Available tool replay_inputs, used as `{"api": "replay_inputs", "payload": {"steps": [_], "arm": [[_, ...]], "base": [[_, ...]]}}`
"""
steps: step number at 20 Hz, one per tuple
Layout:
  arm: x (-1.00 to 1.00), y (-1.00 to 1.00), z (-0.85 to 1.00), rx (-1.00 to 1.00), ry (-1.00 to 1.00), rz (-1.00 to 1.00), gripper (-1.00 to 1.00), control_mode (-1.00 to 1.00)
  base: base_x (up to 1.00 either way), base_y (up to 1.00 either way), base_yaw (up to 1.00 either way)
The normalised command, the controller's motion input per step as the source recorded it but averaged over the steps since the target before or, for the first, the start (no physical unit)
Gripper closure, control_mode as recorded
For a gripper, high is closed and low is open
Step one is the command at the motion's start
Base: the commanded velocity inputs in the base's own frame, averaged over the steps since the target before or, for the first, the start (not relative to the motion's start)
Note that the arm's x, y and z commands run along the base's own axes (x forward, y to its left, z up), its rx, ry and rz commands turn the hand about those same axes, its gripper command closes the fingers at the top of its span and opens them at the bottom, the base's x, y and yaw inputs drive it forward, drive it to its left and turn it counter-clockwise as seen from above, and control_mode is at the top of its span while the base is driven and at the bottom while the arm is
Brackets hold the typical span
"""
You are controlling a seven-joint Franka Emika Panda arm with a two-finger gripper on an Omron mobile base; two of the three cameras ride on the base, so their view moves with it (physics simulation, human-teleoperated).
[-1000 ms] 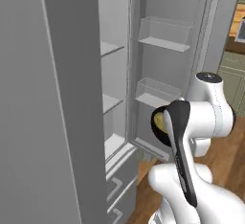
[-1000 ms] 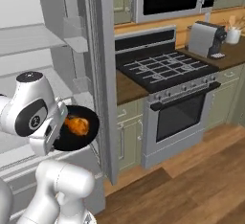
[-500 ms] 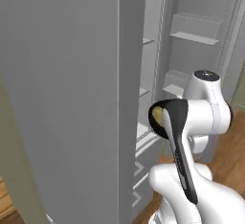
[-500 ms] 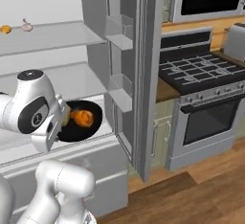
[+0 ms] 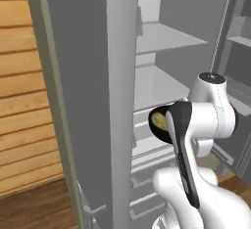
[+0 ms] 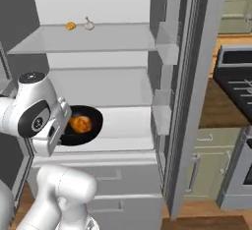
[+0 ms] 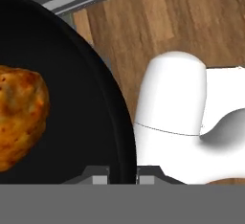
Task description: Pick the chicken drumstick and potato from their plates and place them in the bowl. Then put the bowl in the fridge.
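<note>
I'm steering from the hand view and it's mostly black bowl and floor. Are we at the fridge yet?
Observer: Yes. The right base view shows the bowl held in front of the open fridge, level with a lower shelf.
Operator: Is the potato in there?
Observer: The left base view shows a yellowish lump in the bowl.
Operator: Anything already in the fridge?
Observer: Two small items sit on the upper shelf.

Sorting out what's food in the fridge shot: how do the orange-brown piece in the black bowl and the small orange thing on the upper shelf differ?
The chicken drumstick lies in the black bowl, held out at the fridge's lower shelf; the small orange item sits bare on the upper shelf beside a pale garlic-like item. The drumstick looks larger, darker and mottled; the shelf item looks plain orange. Both are rounded and warm-coloured.
</note>
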Motion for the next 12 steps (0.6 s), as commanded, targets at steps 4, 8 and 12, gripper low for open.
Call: {"api": "replay_inputs", "payload": {"steps": [4,8,12], "arm": [[0.00,0.00,0.00,0.00,0.00,0.00,1.00,1.00],[0.00,0.00,0.00,0.00,0.00,0.00,1.00,1.00],[0.00,0.00,0.00,0.00,0.00,0.00,1.00,1.00]], "base": [[0.25,-0.56,0.58],[0.27,-0.41,0.42],[0.21,-0.15,-0.03]]}}
